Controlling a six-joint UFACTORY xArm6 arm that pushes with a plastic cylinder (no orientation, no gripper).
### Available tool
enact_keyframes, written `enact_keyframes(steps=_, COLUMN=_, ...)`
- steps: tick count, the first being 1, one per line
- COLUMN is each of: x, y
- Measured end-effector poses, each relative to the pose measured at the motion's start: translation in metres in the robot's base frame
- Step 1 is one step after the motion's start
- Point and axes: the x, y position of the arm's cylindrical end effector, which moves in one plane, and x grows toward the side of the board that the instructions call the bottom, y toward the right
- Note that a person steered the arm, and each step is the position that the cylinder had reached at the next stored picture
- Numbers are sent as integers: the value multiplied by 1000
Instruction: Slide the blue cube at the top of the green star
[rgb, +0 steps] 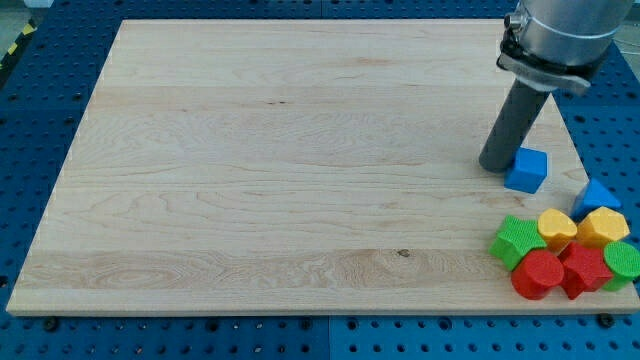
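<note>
The blue cube (526, 170) sits on the wooden board (280, 150) at the view's right. My tip (495, 166) stands right against the cube's left side, touching or nearly so. The green star (517, 241) lies below the cube, at the left end of a cluster of blocks in the board's bottom right corner. A gap of bare wood separates the cube from the star.
Beside the green star are a yellow heart-like block (557, 228), a yellow block (602, 227), a red round block (538, 274), a red star-like block (584, 270), a green block (624, 263) and a second blue block (596, 196) by the right edge.
</note>
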Motion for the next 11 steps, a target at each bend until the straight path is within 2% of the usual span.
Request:
enact_keyframes(steps=1, x=-28, y=2)
enact_keyframes(steps=2, x=-26, y=28)
enact_keyframes(steps=3, x=-11, y=50)
enact_keyframes(steps=4, x=16, y=49)
enact_keyframes(steps=5, x=25, y=48)
enact_keyframes(steps=6, x=26, y=39)
enact_keyframes(steps=7, x=24, y=1)
enact_keyframes(steps=9, x=37, y=-4)
enact_keyframes(steps=11, x=24, y=-15)
